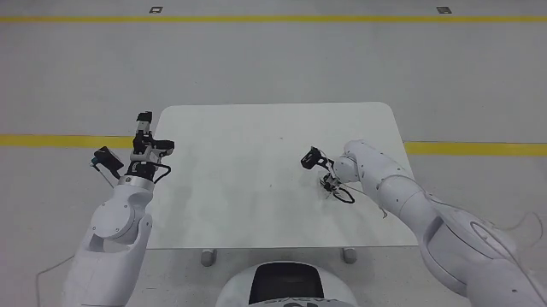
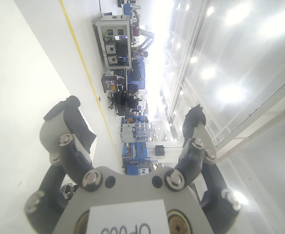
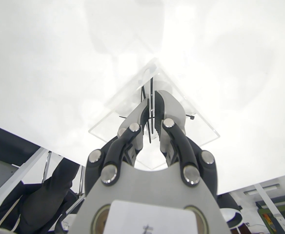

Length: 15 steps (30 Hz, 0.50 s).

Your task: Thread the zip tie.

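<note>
Pinching the zip tie (image 3: 151, 83), the right end effector (image 3: 152, 97) sits nearly closed.

Top view above table (image 1: 256, 153), right wrist near it, left wrist facing room (image 2: 123, 79)

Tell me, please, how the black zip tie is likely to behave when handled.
The zip tie looks thin and bows beyond the right gripper, so it is probably floppy. So slender a strap likely weighs little and might slip between the pads.
</note>
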### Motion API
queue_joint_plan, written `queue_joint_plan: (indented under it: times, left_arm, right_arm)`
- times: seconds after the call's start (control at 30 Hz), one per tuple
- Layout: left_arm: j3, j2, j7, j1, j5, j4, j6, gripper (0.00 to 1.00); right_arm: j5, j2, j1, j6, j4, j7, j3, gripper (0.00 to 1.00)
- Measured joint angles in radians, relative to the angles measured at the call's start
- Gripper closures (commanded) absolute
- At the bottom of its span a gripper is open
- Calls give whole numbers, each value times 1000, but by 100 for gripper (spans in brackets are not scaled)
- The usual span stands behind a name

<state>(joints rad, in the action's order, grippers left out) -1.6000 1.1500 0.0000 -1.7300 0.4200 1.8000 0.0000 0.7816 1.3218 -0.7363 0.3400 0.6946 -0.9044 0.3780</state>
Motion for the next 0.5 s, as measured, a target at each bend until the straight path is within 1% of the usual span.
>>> queue_joint_plan:
  times: [0.13, 0.2, 0.23, 0.27, 0.5]
  left_arm:
    - [0, 0, 0, 0, 0, 0, 0, 0]
    - [0, 0, 0, 0, 0, 0, 0, 0]
    - [0, 0, 0, 0, 0, 0, 0, 0]
    - [0, 0, 0, 0, 0, 0, 0, 0]
    - [0, 0, 0, 0, 0, 0, 0, 0]
  right_arm:
    - [1, 3, -1, 0, -2, -13, -1, 90]
    - [0, 5, 0, 0, -4, -16, -2, 93]
    - [-1, 6, 0, 0, -6, -17, -3, 98]
    - [-1, 7, 0, 0, -7, -17, -3, 100]
    - [2, 14, 5, 0, -22, -16, -3, 100]
